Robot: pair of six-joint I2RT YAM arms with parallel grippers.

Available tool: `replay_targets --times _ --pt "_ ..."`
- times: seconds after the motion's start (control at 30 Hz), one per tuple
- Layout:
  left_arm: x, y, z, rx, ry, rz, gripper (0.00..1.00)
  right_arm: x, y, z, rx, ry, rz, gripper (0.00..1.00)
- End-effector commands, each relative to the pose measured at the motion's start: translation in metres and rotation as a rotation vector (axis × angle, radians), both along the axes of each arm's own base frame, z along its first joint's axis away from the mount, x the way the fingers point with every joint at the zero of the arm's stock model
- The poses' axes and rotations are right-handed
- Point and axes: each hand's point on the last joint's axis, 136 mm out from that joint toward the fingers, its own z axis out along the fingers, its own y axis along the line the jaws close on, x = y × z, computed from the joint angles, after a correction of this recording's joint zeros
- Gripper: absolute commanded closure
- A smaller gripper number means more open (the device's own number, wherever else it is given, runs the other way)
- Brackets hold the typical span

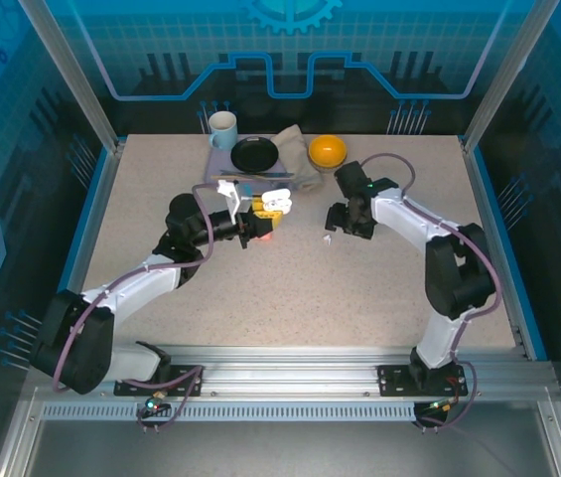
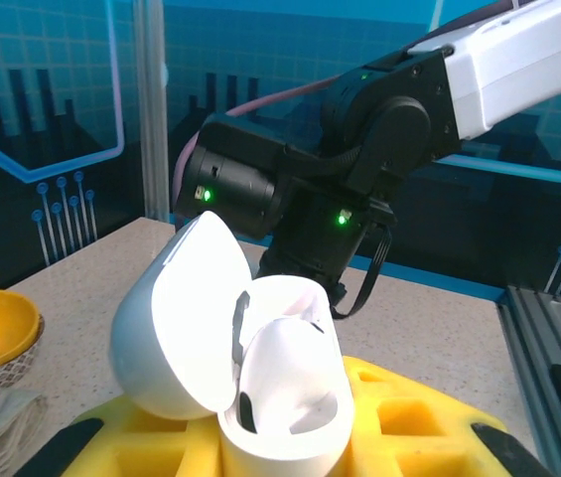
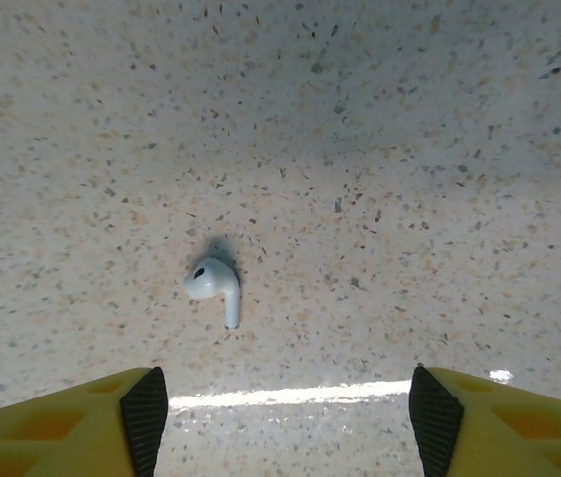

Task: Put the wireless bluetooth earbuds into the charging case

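The right gripper [image 3: 290, 402] hangs over the speckled table [image 3: 409, 149] with its jaws spread wide and nothing between them. In the right wrist view its two yellow fingers with black pads [image 3: 145, 415] enter at the bottom left and bottom right corners. A single white earbud [image 3: 215, 290] lies on the table above the gap, left of the frame's centre. It is closer to the left pad than to the right one, touches neither, and sits ahead of the fingertips rather than between them. Its rounded head points to the upper left and its stem runs down toward the lower edge.

From the top camera, the same earbud [image 1: 327, 238] is a small white speck just below and left of the right gripper [image 1: 339, 227], near the middle of the frame.

The left gripper [image 1: 271, 208] is clenched on the white charging case [image 2: 285, 397]. In the left wrist view the case sits at lower centre between the yellow fingers [image 2: 409, 427]. Its lid [image 2: 176, 323] is swung open and leans to the left. In the top view the case [image 1: 281, 196] is well left of the earbud, with bare table between them.

An orange bowl [image 1: 327, 151], a cloth [image 1: 295, 144], a black plate [image 1: 254, 154] and a mug [image 1: 222, 129] stand along the upper edge of the table.
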Motion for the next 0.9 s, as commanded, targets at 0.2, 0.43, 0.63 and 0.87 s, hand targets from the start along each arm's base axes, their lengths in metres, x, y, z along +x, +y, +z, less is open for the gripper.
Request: replay_targets --times 0.2,0.43,0.63,0.87 --pt "0.007 0.016 0.008 -0.031 -0.051 0.079 1.00 0.017 0.048 -0.017 -0.094 0.007 0.416 0.34" --pt "0.006 0.020 0.007 -0.031 -0.048 0.085 1.00 0.026 0.049 -0.033 -0.180 0.079 0.587 0.38" --pt "0.007 0.021 0.007 -0.030 -0.048 0.093 1.00 0.026 0.041 -0.045 -0.198 0.126 0.593 0.42" --pt "0.010 0.020 0.007 -0.033 -0.046 0.095 1.00 0.021 0.036 -0.055 -0.205 0.157 0.567 0.42"
